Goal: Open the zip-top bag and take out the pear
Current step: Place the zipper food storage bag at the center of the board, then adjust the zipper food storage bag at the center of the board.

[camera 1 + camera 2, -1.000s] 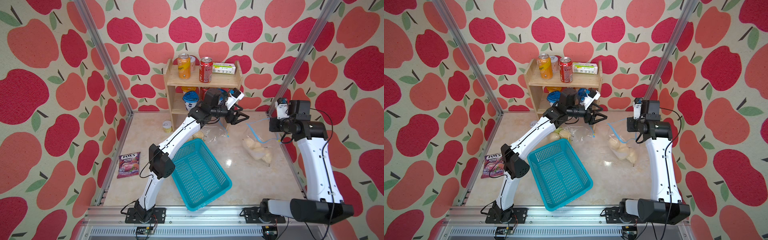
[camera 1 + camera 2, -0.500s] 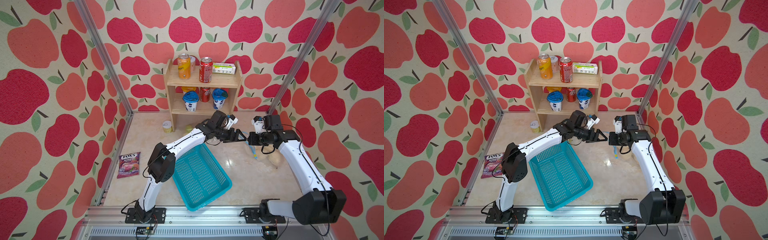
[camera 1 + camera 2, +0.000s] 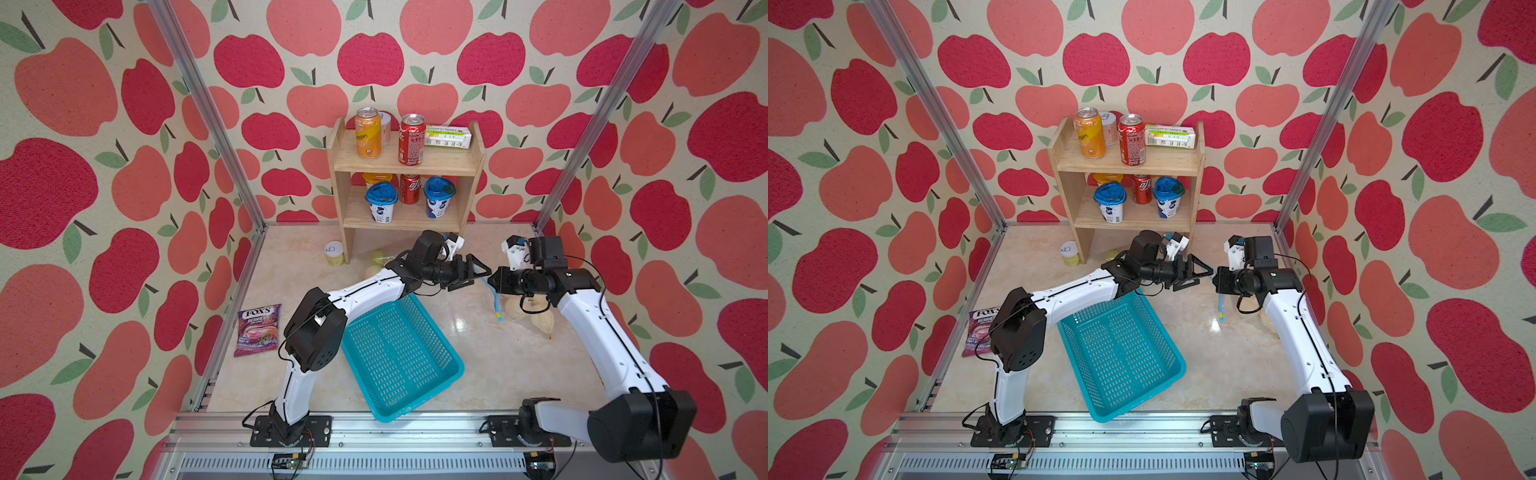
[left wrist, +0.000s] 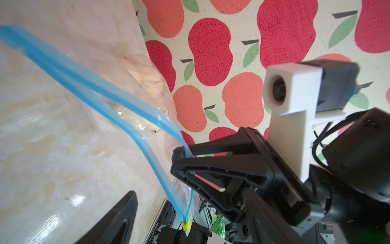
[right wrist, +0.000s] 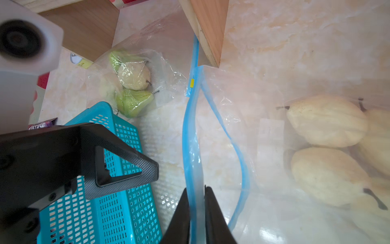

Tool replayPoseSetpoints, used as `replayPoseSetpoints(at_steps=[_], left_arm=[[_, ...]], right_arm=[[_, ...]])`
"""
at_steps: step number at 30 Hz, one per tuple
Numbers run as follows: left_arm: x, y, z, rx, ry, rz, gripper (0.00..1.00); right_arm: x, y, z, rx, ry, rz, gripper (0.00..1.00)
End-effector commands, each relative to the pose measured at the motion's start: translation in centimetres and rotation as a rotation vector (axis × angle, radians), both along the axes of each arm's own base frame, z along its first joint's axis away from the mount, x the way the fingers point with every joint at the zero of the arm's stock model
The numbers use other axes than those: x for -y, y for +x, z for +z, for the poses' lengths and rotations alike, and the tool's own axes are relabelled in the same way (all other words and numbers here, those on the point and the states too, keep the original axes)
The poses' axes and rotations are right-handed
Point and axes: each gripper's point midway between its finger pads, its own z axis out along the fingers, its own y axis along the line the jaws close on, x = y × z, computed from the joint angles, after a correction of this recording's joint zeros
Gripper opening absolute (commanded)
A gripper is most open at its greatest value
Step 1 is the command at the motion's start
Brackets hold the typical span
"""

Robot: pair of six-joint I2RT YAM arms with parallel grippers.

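The clear zip-top bag (image 3: 524,308) lies on the table at the right. Several pale pears (image 5: 325,120) lie inside it. Its blue zip rim (image 5: 190,137) is parted into two strips that meet at a yellow slider (image 4: 186,225). My right gripper (image 5: 195,188) is shut on one strip of the rim, well above the table (image 3: 493,281). My left gripper (image 3: 478,270) faces it tip to tip and stands open. One of its fingers (image 5: 135,166) is beside the rim without touching it, and the slider end of the rim hangs between its jaws in the left wrist view.
A teal basket (image 3: 399,353) sits tilted at the centre front under the left arm. A wooden shelf (image 3: 407,166) with cans and cups stands at the back. A second bag of green pears (image 5: 130,84) lies by the shelf leg. A candy pouch (image 3: 257,328) lies at the left.
Both arms have come down from in front of the shelf but are still well above the table. The bag still rests on the table, with its rim held up and the grippers now close together.
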Motion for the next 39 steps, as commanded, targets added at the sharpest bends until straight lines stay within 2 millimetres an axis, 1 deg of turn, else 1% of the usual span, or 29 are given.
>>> replayPoseSetpoints(at_steps=[1, 6, 9, 11, 12, 13, 15, 16, 17, 19, 21, 22, 24, 25, 26, 27, 28, 30, 33, 36, 39], left_arm=[[0.7, 1.3, 0.9, -0.016, -0.06, 0.054, 0.81], [1.8, 1.6, -1.0, -0.06, -0.039, 0.044, 0.76], [2.1, 1.7, -2.0, -0.073, -0.017, 0.034, 0.73], [2.1, 1.9, -2.5, -0.079, -0.002, 0.031, 0.72], [2.2, 2.1, -3.0, -0.082, 0.005, 0.03, 0.72], [2.3, 2.2, -3.3, -0.088, 0.008, 0.031, 0.71], [2.5, 2.4, -3.9, -0.096, 0.005, 0.024, 0.66], [2.6, 2.5, -4.1, -0.101, 0.004, 0.016, 0.61], [2.8, 2.5, -4.4, -0.103, 0.003, 0.007, 0.58], [2.9, 2.4, -4.9, -0.106, 0.012, -0.005, 0.49], [2.7, 2.4, -5.3, -0.1, 0.024, -0.013, 0.4], [2.7, 2.3, -5.5, -0.097, 0.03, -0.017, 0.36], [2.5, 2.1, -5.8, -0.081, 0.043, -0.028, 0.24], [2.3, 2.1, -5.9, -0.073, 0.051, -0.032, 0.17], [2.2, 2.0, -6.1, -0.059, 0.064, -0.037, 0.11], [2.0, 2.0, -5.9, -0.043, 0.072, -0.04, 0.07], [1.8, 2.0, -6.0, -0.028, 0.081, -0.044, 0.04], [1.6, 2.1, -5.8, 0.008, 0.097, -0.053, 0.0], [1.6, 2.1, -6.0, 0.044, 0.125, -0.075, 0.0], [1.7, 1.9, -6.3, 0.062, 0.136, -0.102, 0.0], [1.5, 1.9, -6.5, 0.091, 0.156, -0.109, 0.0]], right_arm=[[-0.7, -0.7, 0.1, 0.009, 0.042, 0.027, 0.17], [-1.3, -1.4, 0.7, 0.028, 0.076, 0.059, 0.19], [-1.0, -1.8, 1.0, 0.016, 0.063, 0.048, 0.23], [-0.9, -2.2, 1.5, 0.016, 0.061, 0.055, 0.29], [-1.0, -2.4, 1.9, 0.016, 0.067, 0.06, 0.36], [-1.1, -2.6, 2.3, 0.019, 0.073, 0.067, 0.49], [-1.0, -3.0, 2.9, 0.012, 0.072, 0.068, 0.68], [-0.7, -3.1, 3.1, 0.004, 0.066, 0.054, 0.72], [-0.1, -3.1, 3.3, 0.003, 0.06, 0.028, 0.74], [1.5, -2.9, 4.0, 0.018, 0.074, -0.044, 0.77], [4.3, -2.2, 4.4, 0.022, 0.106, -0.161, 0.81], [5.7, -1.8, 4.3, 0.011, 0.123, -0.213, 0.81], [9.3, -1.0, 3.5, -0.025, 0.153, -0.338, 0.83], [10.6, -0.8, 2.8, -0.049, 0.166, -0.381, 0.89], [12.1, -0.5, 2.1, -0.072, 0.181, -0.427, 0.97], [13.6, -0.4, 1.4, -0.092, 0.185, -0.474, 1.0], [14.9, -0.3, 0.7, -0.105, 0.175, -0.518, 1.0], [17.9, -0.4, -0.7, -0.127, 0.124, -0.616, 1.0], [21.7, -1.0, -2.8, -0.17, 0.056, -0.734, 1.0], [23.9, -1.0, -4.2, -0.189, 0.038, -0.774, 1.0], [24.7, -0.4, -5.1, -0.191, 0.055, -0.763, 0.98]])
